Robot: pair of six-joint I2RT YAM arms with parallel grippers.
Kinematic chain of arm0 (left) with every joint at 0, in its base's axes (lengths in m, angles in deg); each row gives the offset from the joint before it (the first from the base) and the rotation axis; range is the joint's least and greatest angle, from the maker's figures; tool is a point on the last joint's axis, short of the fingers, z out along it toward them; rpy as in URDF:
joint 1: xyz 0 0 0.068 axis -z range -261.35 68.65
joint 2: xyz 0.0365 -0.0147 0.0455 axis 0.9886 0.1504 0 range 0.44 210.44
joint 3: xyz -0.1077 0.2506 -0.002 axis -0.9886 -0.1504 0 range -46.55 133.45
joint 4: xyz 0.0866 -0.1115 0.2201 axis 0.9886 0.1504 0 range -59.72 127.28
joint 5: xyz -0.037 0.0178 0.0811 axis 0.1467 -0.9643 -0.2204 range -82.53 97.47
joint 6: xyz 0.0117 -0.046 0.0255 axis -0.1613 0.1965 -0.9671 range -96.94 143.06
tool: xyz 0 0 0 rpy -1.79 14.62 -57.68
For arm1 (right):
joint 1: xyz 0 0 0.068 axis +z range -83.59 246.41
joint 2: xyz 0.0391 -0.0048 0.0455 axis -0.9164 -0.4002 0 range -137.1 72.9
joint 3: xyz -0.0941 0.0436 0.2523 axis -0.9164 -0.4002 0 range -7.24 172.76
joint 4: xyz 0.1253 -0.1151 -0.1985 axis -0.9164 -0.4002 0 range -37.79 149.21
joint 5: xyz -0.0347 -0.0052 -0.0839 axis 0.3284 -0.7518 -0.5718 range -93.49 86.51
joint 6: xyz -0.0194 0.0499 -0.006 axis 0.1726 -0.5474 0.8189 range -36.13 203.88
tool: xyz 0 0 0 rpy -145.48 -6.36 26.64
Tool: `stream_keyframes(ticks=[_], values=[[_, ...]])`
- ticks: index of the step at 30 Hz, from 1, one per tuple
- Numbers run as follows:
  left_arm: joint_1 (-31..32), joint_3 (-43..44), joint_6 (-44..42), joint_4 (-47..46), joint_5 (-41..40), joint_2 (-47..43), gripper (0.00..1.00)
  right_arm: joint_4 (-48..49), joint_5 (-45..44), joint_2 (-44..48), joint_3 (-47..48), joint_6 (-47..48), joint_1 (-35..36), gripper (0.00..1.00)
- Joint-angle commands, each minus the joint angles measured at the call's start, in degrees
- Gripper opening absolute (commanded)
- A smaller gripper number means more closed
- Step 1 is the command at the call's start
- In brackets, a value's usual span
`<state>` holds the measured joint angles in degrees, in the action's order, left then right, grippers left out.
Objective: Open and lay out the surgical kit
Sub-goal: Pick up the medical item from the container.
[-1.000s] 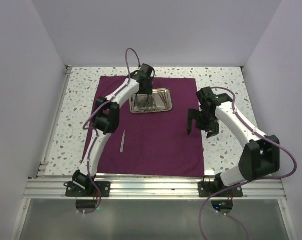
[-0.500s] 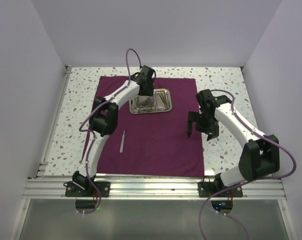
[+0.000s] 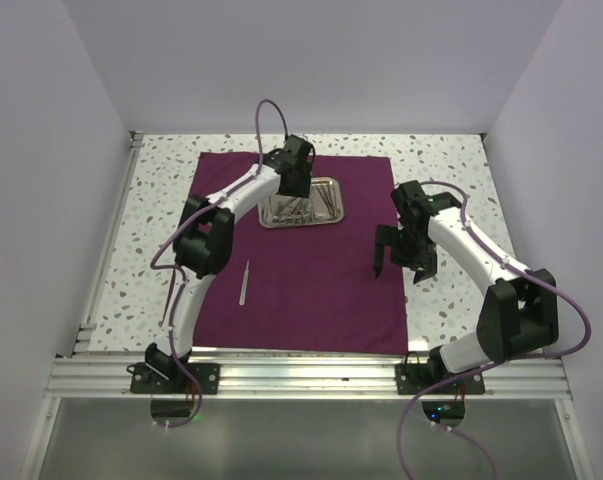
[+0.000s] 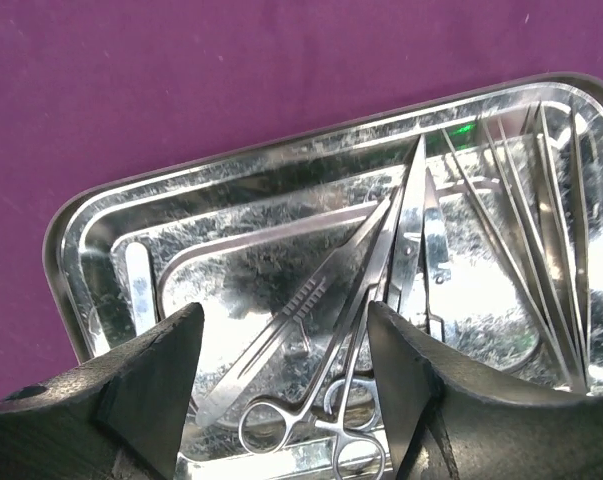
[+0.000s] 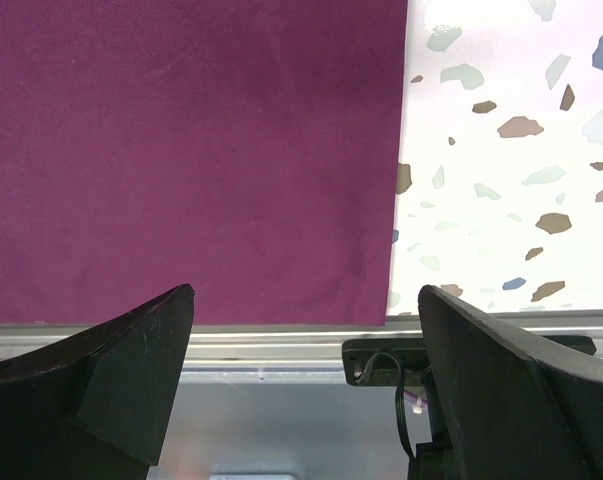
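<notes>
While their jaws stood apart, the left gripper (image 4: 281,335) and right gripper (image 5: 306,300) held nothing. One steel tray (image 4: 61,250) and one tweezers (image 3: 245,282) lay on one maroon cloth (image 3: 316,290).

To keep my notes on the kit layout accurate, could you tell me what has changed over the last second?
The left gripper rose slightly above the steel tray, jaws open, nothing taken hold of. The right gripper barely shifted, open above the cloth's right edge. The tray, its instruments, the tweezers on the cloth and the cloth itself stayed put.

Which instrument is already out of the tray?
The tweezers, lying alone on the cloth; the others all sit in the steel tray.
</notes>
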<state>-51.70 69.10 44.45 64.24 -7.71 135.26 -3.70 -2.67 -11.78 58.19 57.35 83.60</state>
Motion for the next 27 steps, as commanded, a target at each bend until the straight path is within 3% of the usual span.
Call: stream_keyframes(ticks=[1, 7, 17, 27], values=[[0.06, -0.52, -1.09, -1.26, -0.02, -1.41, 0.7, 0.86, -0.2, 0.84, 0.14, 0.16, -0.14, 0.98], [0.06, 3.95, -0.91, 1.64, -1.87, 2.89, 0.68, 0.43, -0.29, -0.04, 1.1, 0.59, -0.14, 0.98], [0.06, 4.23, -1.35, 2.34, -3.53, 6.32, 0.67, -0.28, -0.73, -0.74, 1.63, 0.86, -0.23, 0.98], [-2.75, 8.97, 1.9, 7.35, -8.02, 9.84, 0.55, -0.37, -0.64, -1.71, 2.69, 0.33, -0.14, 0.98]])
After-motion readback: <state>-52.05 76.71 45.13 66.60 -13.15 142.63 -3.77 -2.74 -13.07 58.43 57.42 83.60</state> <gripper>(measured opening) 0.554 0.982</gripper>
